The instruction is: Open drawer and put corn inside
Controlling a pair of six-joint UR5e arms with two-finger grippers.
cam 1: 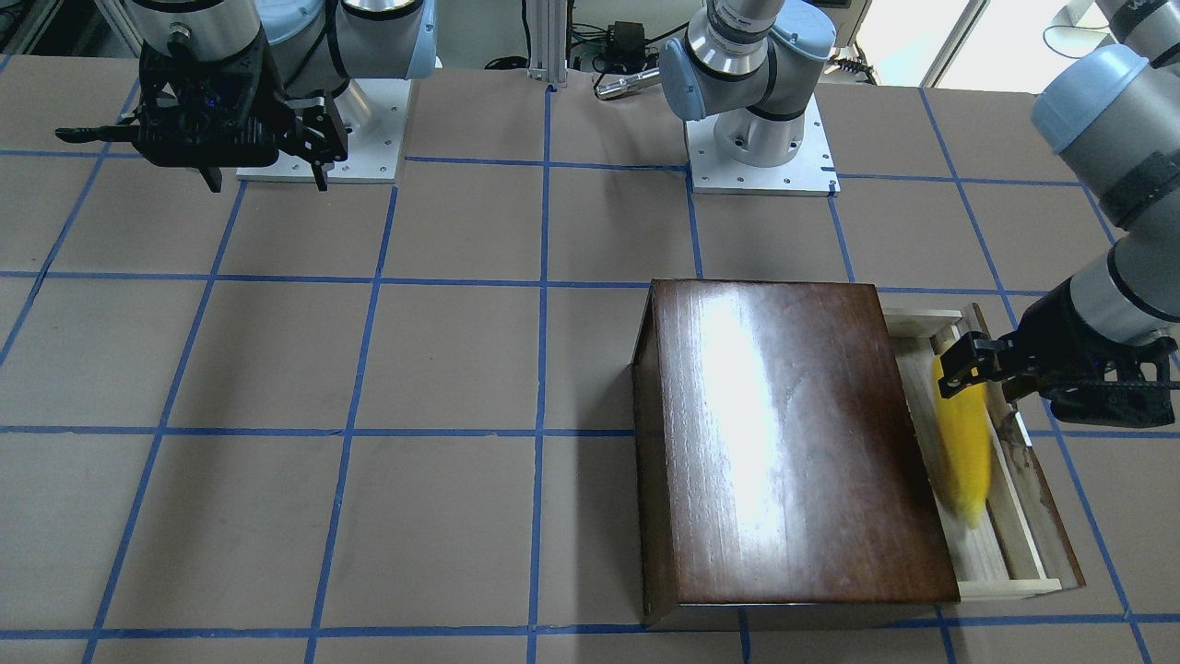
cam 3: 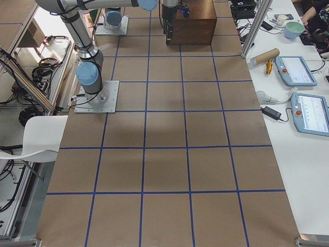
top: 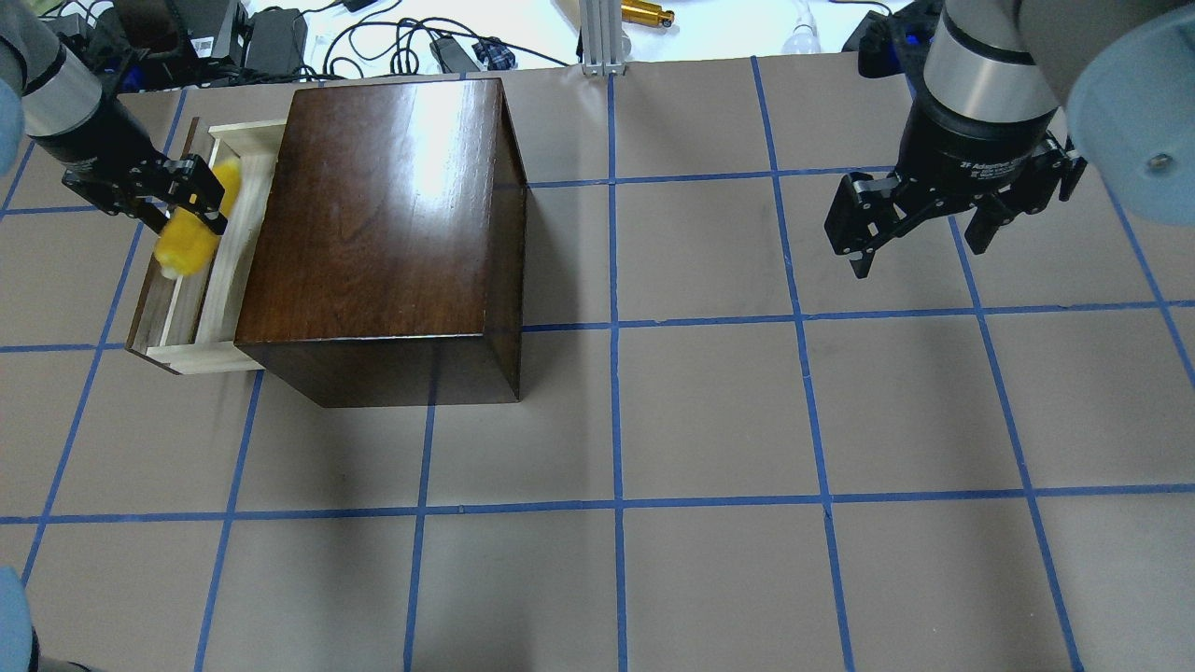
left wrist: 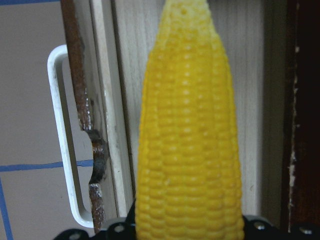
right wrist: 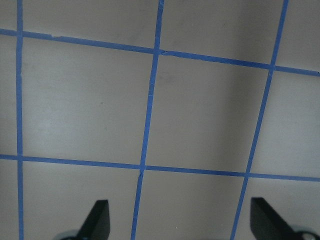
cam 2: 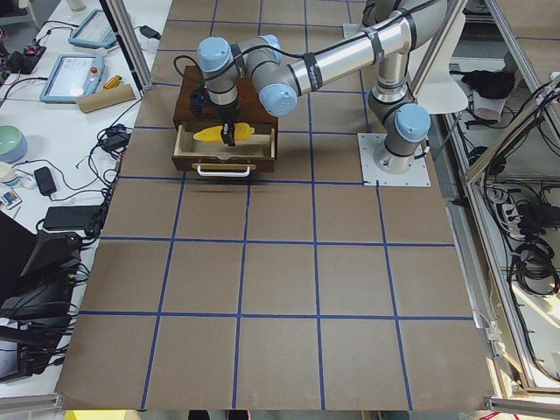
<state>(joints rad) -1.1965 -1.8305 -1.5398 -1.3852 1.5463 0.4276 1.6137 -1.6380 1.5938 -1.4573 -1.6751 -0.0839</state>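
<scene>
The drawer [cam 1: 1005, 521] of pale wood is pulled out of the glossy dark-brown box [cam 1: 793, 443]. My left gripper [cam 1: 961, 371] is over the drawer and opening around the thick end of the yellow corn [cam 1: 963, 452]. The corn lies along the drawer, just above its floor, and looks motion-blurred in both the front and overhead views [top: 187, 238]. The left wrist view shows the corn [left wrist: 187, 150] pointing away over the drawer floor, with the whitish handle [left wrist: 60, 150] to its left. My right gripper [top: 920, 257] is open and empty, high over bare table far from the box.
The box [top: 373, 215] stands on the brown paper table with its blue tape grid [top: 616, 327]. Cables and small devices [top: 280, 42] lie beyond the table's far edge. Both arm bases [cam 1: 761, 148] stand on white plates at the robot's side.
</scene>
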